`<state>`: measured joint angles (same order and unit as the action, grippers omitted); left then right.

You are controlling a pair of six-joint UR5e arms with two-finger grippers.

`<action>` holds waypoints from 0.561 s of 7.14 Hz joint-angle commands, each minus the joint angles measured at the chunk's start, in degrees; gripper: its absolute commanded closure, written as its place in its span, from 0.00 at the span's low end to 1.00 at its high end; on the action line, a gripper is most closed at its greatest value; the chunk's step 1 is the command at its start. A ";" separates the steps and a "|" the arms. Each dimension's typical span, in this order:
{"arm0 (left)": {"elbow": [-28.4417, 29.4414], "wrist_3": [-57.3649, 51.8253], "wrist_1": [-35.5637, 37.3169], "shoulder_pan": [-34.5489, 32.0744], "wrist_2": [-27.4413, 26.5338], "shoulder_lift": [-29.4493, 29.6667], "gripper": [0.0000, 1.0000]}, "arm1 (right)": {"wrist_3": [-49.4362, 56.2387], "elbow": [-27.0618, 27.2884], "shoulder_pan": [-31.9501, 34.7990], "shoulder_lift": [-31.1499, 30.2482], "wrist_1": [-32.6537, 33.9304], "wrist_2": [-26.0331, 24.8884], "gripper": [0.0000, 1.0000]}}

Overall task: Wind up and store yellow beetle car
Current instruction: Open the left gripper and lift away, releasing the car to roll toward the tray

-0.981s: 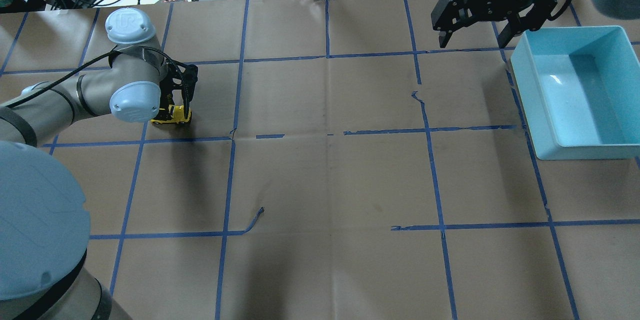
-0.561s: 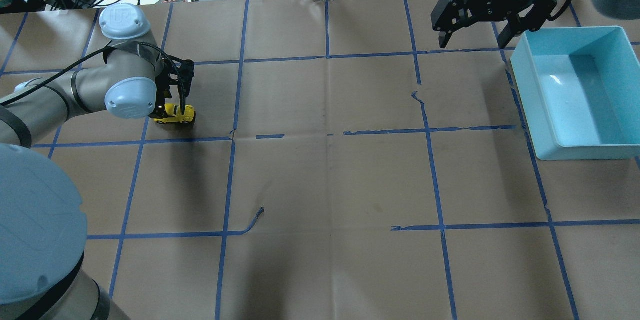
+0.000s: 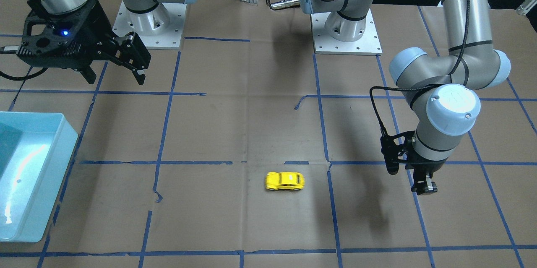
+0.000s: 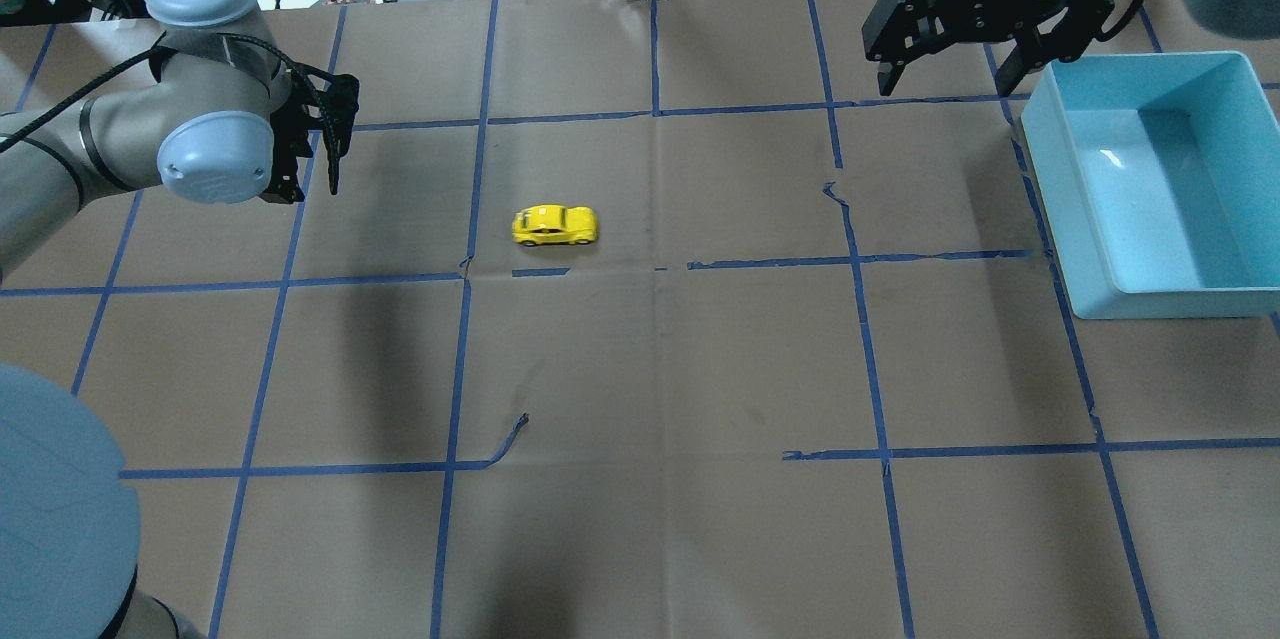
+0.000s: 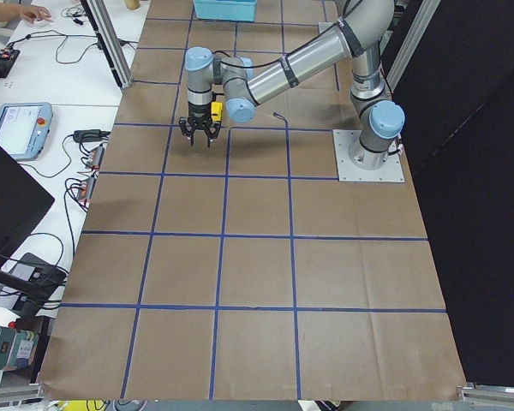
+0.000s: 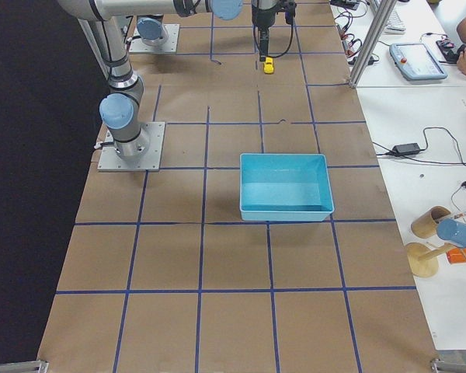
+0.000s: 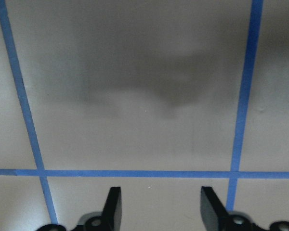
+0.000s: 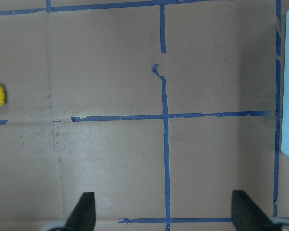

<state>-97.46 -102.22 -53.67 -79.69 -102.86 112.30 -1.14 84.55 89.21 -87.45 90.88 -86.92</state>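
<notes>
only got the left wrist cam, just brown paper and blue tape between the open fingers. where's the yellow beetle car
observer: The yellow beetle car rolls free on its wheels near the table's middle, well off to the right-arm side of the left gripper, touching nothing.
operator: right arm anywhere near it
observer: No. The right gripper hangs open high above the table, apart from the car, next to the light blue bin.
</notes>
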 commanded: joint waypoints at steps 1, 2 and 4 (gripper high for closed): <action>-0.36 1.75 -7.02 -0.90 0.81 -3.99 0.36 | 0.00 0.00 0.00 0.00 0.00 0.00 0.00; 1.03 6.03 -13.84 -1.17 2.56 -6.80 0.36 | 0.00 0.00 0.00 0.00 0.00 0.00 0.00; 2.35 18.73 -18.21 -3.70 3.98 -10.16 0.36 | 0.00 0.00 0.00 0.00 0.00 0.00 0.00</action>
<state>-95.95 -91.90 -69.10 -81.90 -99.56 104.06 -1.14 84.55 89.21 -87.45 90.88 -86.92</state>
